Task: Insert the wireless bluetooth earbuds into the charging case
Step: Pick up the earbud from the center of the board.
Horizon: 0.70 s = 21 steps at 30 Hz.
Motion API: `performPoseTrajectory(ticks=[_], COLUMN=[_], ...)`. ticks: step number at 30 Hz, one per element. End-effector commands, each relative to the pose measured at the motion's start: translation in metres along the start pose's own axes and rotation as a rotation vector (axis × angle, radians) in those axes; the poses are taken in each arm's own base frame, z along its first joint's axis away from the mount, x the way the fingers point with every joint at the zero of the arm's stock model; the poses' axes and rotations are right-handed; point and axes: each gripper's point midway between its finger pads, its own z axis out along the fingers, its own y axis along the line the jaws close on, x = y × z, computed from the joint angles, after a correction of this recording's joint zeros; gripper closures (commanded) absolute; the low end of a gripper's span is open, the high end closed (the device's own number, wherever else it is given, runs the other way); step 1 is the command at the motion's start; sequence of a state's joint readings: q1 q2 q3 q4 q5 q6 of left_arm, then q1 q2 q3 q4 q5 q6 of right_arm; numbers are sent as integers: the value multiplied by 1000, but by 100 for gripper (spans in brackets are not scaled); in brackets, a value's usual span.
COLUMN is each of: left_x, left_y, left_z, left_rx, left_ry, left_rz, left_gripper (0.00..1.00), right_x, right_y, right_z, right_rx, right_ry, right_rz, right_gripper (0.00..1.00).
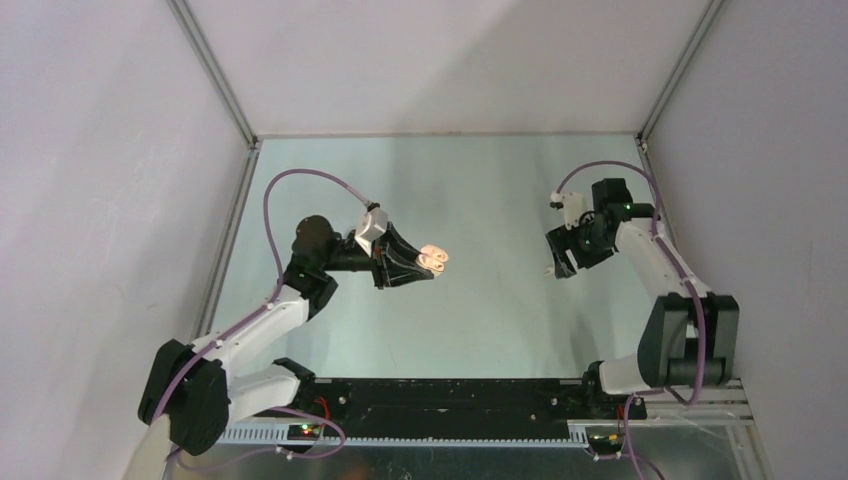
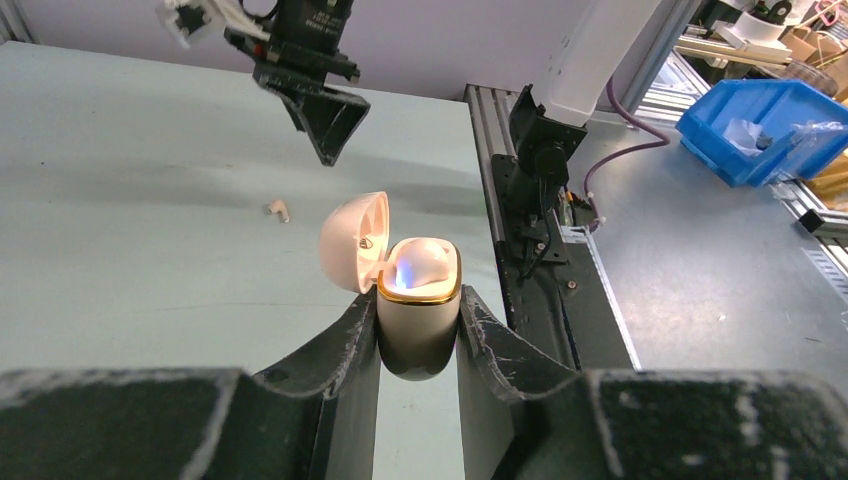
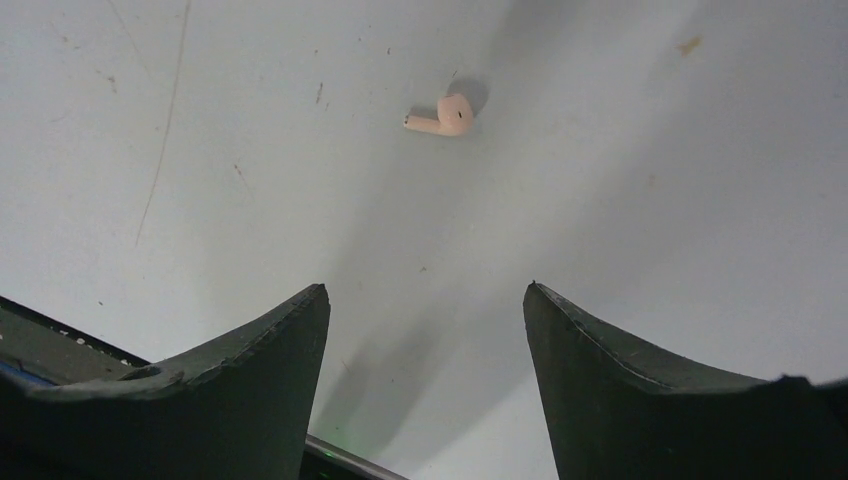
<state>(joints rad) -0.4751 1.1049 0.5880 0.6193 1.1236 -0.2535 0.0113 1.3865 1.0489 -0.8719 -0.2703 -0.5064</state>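
Pale table [image 1: 500, 330]: left gripper [image 2: 418, 300] clamps open charging case [image 2: 415, 335], one earbud [image 2: 425, 262] seemingly seated; right gripper [image 3: 427, 300] spread, empty, near loose earbud [image 3: 445, 115]. Next: descend, pinch it.

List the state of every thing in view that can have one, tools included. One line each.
left tool: shut on the charging case.
charging case: lid open, held upright, blue glow inside.
earbud in the case: seated in its well.
loose earbud: lying on the table, untouched.
right tool: open, empty, over the table near the loose earbud.
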Motion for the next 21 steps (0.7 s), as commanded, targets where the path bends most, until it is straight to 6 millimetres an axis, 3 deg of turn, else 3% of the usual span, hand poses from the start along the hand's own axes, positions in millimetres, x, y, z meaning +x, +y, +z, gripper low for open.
performPoseTrajectory(ticks=[1,8,11,13,21], left_x=[-14,-15,-14,-13,-12], left_y=[-2,-4,-3,-3,-3], left_z=[0,0,0,0,-1], left_rx=[-4,-4,-5,-5,-5], left_ry=[-31,-32,-30,-29,-25], left_rz=[68,80,78,78,81], left_gripper=[92,92,92,92,92], right_x=[-10,-20,-26,-29,-35], right_y=[-10,-30,-42,-40,-33], right_z=[24,60,65,70,79], right_rx=[-8,0,-19,-54,-143], right_ry=[-1,75,90,110,194], right_rz=[37,125,184,209,293], right_gripper=[25,35,42,48,54])
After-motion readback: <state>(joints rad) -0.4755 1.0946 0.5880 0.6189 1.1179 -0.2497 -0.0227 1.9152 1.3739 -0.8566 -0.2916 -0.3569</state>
